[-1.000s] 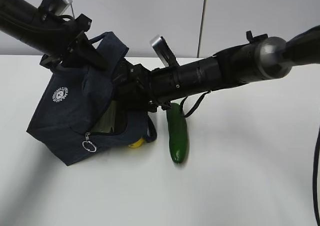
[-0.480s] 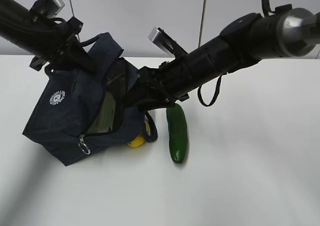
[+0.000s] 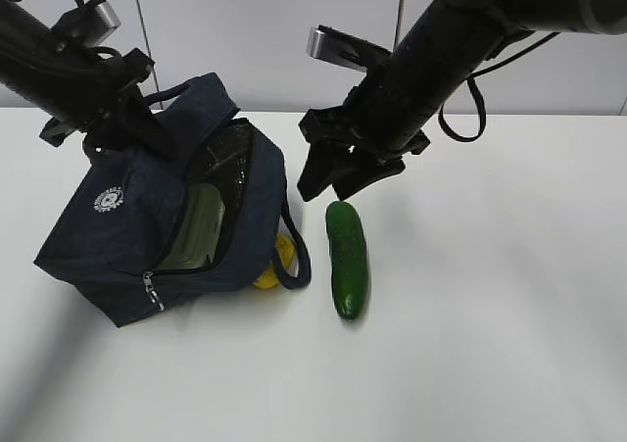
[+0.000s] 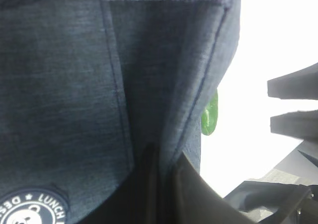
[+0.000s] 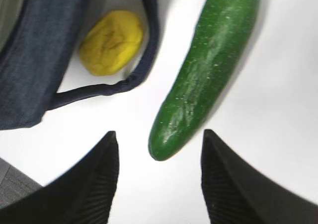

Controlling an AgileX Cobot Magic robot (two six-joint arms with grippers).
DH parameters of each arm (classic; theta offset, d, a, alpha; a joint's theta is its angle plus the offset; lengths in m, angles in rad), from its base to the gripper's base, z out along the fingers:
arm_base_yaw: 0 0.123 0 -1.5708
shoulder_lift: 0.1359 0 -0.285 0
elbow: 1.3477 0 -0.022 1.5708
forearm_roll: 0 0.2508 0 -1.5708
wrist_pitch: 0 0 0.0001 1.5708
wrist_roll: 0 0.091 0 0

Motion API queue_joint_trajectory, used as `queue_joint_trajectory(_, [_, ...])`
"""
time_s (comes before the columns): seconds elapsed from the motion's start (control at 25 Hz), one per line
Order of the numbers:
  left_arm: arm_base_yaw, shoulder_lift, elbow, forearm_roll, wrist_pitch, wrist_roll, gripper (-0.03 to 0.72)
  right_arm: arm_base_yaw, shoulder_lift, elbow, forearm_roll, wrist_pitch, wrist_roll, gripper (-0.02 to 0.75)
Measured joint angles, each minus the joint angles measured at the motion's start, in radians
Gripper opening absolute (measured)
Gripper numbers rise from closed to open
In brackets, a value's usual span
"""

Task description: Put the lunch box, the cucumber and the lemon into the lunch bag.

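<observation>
The navy lunch bag (image 3: 127, 221) lies tilted on the white table with its mouth open toward the right. My left gripper (image 3: 147, 133) is shut on the fabric of its top edge, and its fingers (image 4: 149, 184) pinch a fold of the lunch bag (image 4: 64, 85). Inside the bag shows the pale green lid of the lunch box (image 3: 201, 228). The lemon (image 3: 266, 273) (image 5: 112, 42) rests against the bag's base, inside a loop handle (image 5: 144, 60). The cucumber (image 3: 347, 259) (image 5: 208, 65) (image 4: 210, 115) lies to its right. My right gripper (image 3: 333, 182) (image 5: 159, 134) hovers open over the cucumber's far end, holding nothing.
The white table (image 3: 490, 344) stretches bare to the right and front of the cucumber. A pale panelled wall (image 3: 265, 30) runs behind the table. The right arm (image 3: 441, 50) slants down from the upper right.
My right gripper has drawn out of the bag's mouth and swung up and right, now over the cucumber. The bag has shifted slightly left; the left gripper keeps its hold.
</observation>
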Motion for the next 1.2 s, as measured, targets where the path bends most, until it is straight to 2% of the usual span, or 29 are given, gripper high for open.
queue_joint_trajectory(0.2, [0.025, 0.0, -0.004, 0.002, 0.042, -0.018, -0.012, 0.0, -0.003, -0.014, -0.197, 0.047, 0.209, 0.398])
queue_joint_trajectory(0.32, [0.042, 0.0, -0.004, 0.002, 0.06, -0.019, -0.012, 0.0, -0.003, -0.014, -0.257, 0.051, 0.282, 0.398])
queue_joint_trajectory(0.68, [0.049, 0.0, -0.004, 0.009, 0.07, -0.022, -0.012, 0.004, -0.003, -0.014, -0.328, 0.031, 0.359, 0.47])
queue_joint_trajectory(0.92, [0.049, 0.0, -0.004, 0.005, 0.07, -0.022, -0.012, 0.008, -0.003, -0.014, -0.34, -0.03, 0.394, 0.58])
queue_joint_trajectory(1.2, [0.049, 0.0, -0.004, 0.001, 0.08, -0.022, -0.012, 0.008, 0.07, -0.016, -0.336, -0.045, 0.428, 0.593])
